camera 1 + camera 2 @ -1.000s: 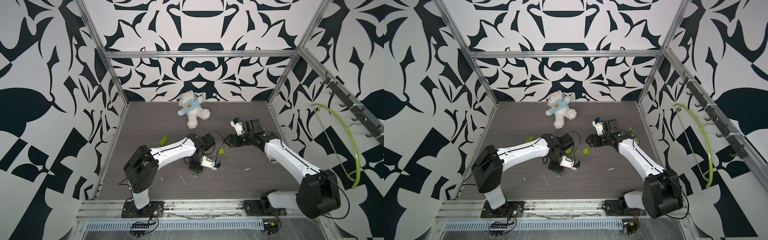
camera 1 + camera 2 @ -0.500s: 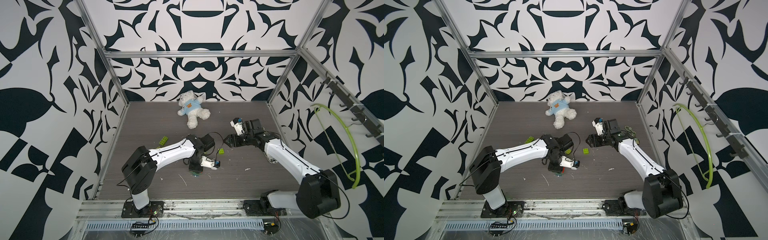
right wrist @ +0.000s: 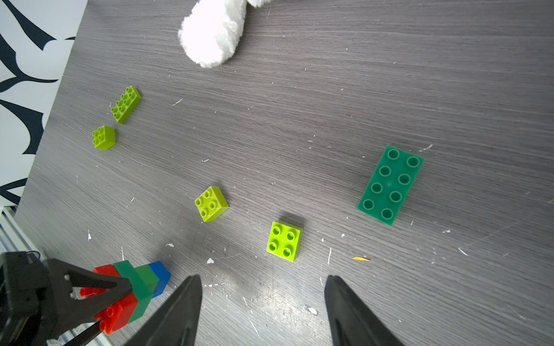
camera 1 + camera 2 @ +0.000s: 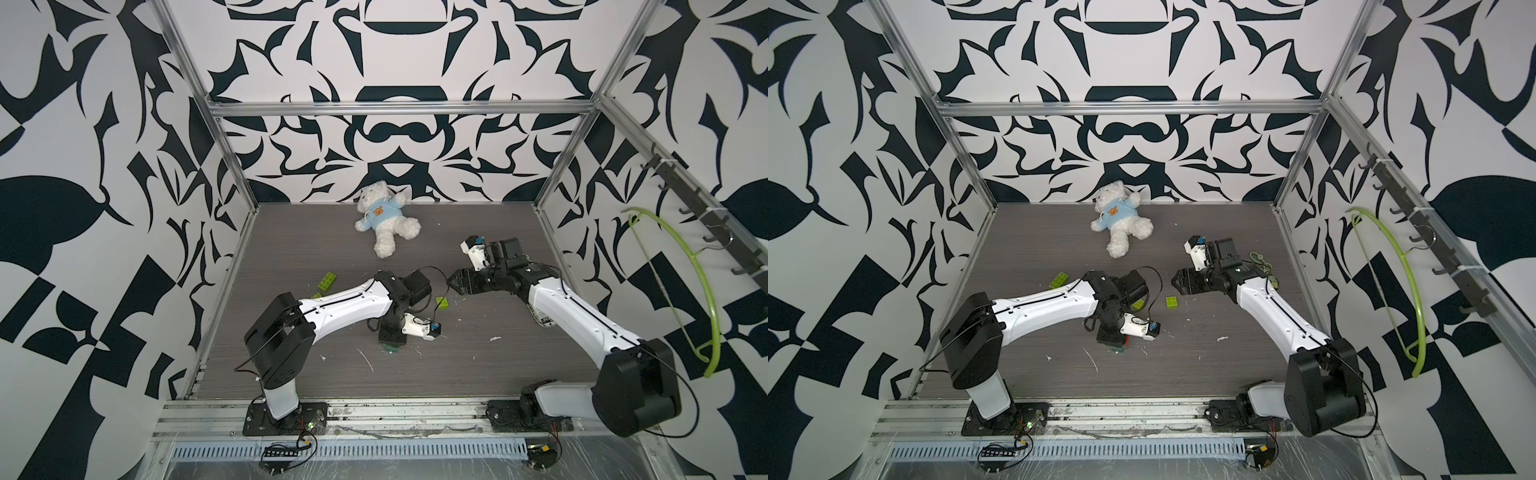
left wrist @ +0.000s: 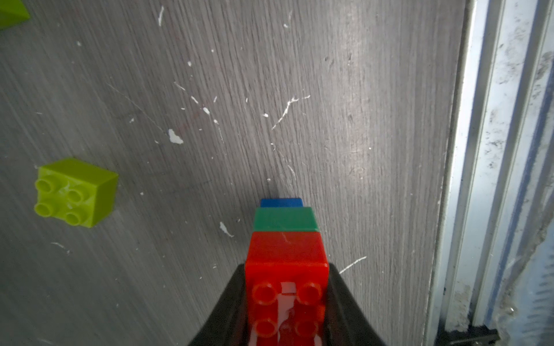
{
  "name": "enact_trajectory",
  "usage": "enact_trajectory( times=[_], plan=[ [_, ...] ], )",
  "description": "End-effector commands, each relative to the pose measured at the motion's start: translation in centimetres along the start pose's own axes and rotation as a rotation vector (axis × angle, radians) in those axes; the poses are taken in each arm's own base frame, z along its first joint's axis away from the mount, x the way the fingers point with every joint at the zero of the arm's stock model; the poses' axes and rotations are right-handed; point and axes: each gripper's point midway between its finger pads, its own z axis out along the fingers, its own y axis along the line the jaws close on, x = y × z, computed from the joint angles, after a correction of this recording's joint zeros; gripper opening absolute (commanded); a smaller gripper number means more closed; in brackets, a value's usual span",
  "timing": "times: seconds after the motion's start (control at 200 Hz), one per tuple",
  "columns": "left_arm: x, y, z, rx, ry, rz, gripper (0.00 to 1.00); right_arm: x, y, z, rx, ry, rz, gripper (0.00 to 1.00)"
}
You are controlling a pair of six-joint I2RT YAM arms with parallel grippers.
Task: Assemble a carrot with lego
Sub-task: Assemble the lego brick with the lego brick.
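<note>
Carrot stack (image 5: 286,260) | left jaws clamped on it | right jaws apart | lime brick (image 3: 284,241) near

A white teddy bear (image 4: 384,222) in a blue shirt lay on the grey table (image 4: 291,249), beyond the right claw (image 4: 451,283) and well apart from it. A lime-green hanger (image 4: 707,291) hung against the patterned wall (image 4: 665,104), to the right of that claw.
</note>
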Motion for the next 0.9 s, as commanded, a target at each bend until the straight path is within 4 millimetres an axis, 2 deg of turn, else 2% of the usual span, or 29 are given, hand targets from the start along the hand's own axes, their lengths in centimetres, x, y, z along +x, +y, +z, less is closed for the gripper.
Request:
enact_trajectory(
  times=[0.0,0.13,0.285,0.41,0.675,0.79,0.9],
  plan=[
    [4.2,-3.4,4.3,0.164,0.19,-0.032,0.08,-0.4,0.1,-0.1,-0.006,-0.02,-0.006,0.7],
    [4.7,-3.6,4.9,0.172,0.209,-0.035,0.06,-0.4,0.1,-0.1,-0.004,-0.019,-0.005,0.7],
    [5.7,-5.0,6.0,0.213,0.216,-0.048,0.04,-0.2,-0.1,-0.1,0.008,-0.018,-0.004,0.7],
    [5.3,-5.2,6.1,0.218,0.124,-0.101,0.06,-0.2,-0.3,-0.1,0.016,-0.018,-0.004,0.7],
    [5.4,-5.8,7.4,0.289,0.13,-0.132,0.07,-0.3,-0.3,0.0,0.015,-0.015,-0.001,0.7],
    [4.8,-5.1,6.7,0.265,0.115,-0.137,0.12,-0.2,-0.6,-0.2,0.037,-0.018,-0.001,0.7],
    [3.3,-3.2,4.8,0.194,0.069,-0.145,0.25,-0.6,-0.8,-0.6,0.063,-0.03,-0.002,0.7]
  ],
)
